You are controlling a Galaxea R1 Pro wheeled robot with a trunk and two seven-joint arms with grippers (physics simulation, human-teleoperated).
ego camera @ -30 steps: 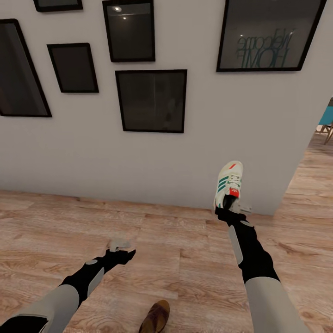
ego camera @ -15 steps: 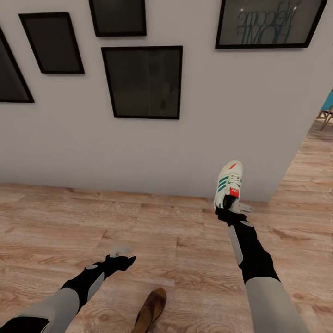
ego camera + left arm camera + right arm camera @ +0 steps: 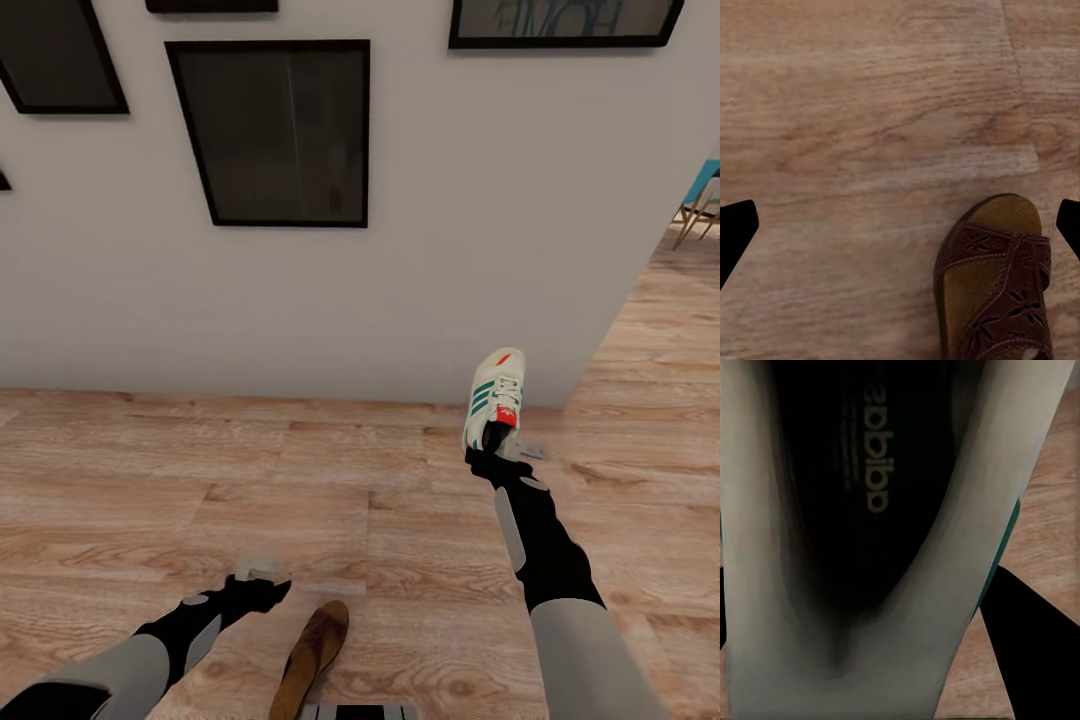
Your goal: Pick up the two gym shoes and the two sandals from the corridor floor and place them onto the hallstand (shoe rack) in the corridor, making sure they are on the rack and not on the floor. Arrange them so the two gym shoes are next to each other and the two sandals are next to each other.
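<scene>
One gym shoe [image 3: 494,397], white with green stripes and a red tongue patch, hangs toe-up in front of the wall, with my right gripper [image 3: 493,445] shut on its heel end. The right wrist view looks into that gym shoe [image 3: 870,510], at its dark printed insole, with one dark finger [image 3: 1031,649] beside it. A brown sandal [image 3: 312,652] lies on the corridor floor [image 3: 120,480] near my base. My left gripper [image 3: 262,572] hovers open just left of it. In the left wrist view the sandal [image 3: 997,289] sits low between the wide-apart fingers [image 3: 735,232], nearer one of them. The hallstand is out of view.
A pale wall [image 3: 450,250] with several dark framed pictures [image 3: 275,135] stands straight ahead. The wall ends at a corner on the right, where the floor runs on towards a teal chair [image 3: 700,195].
The camera has moved, so the pictures on the wall sit higher in the frame. My left gripper has come down closer to the sandal. The right arm holds the gym shoe as before.
</scene>
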